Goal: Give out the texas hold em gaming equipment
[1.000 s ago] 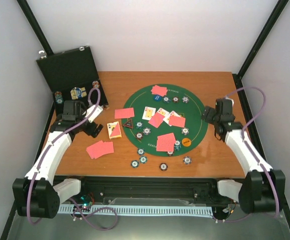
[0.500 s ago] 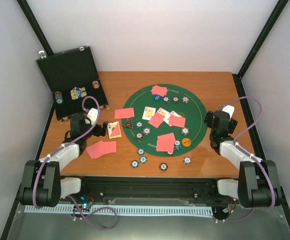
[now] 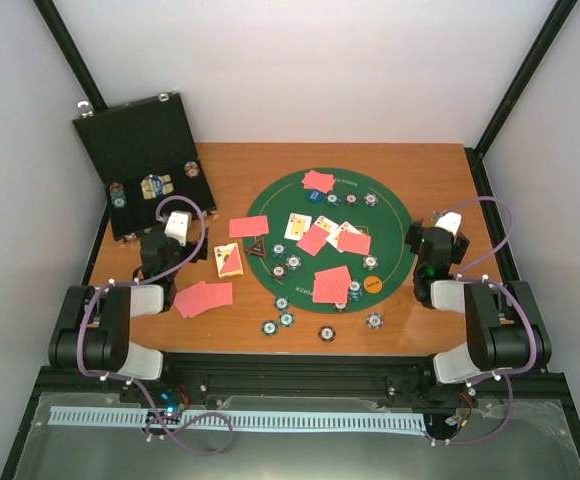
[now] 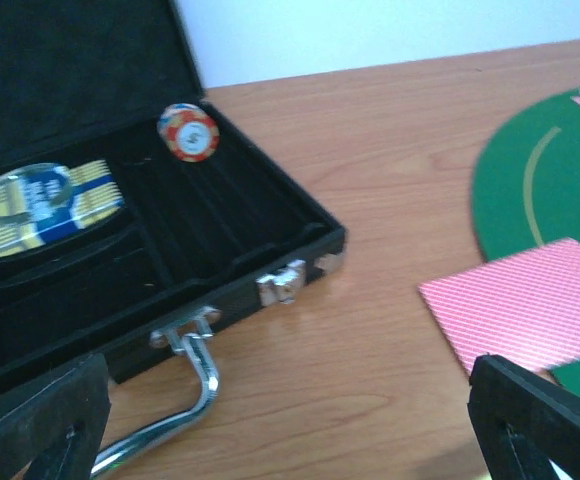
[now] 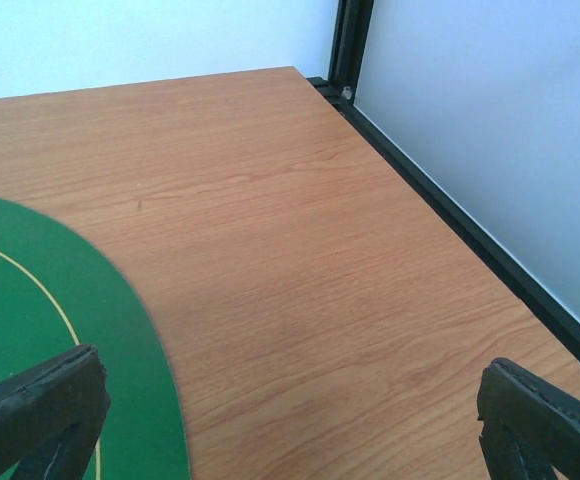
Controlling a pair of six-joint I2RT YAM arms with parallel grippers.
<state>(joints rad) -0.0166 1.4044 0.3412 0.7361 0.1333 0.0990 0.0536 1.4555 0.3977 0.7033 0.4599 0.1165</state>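
Red-backed playing cards (image 3: 332, 283) and striped-edge poker chips (image 3: 286, 319) lie spread; black hinged case (image 3: 135, 140) holds more. Left tool (image 4: 290, 432), right tool (image 5: 290, 420): wide, empty.

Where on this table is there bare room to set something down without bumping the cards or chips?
Bare wood runs between the green mat and the right rail, and along the far edge behind the mat, right of the black case. Crowded: the mat's middle, the chips before it, and the cards to its left.

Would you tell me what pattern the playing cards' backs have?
Red with fine white crosshatching, clearest on the card in the left wrist view.
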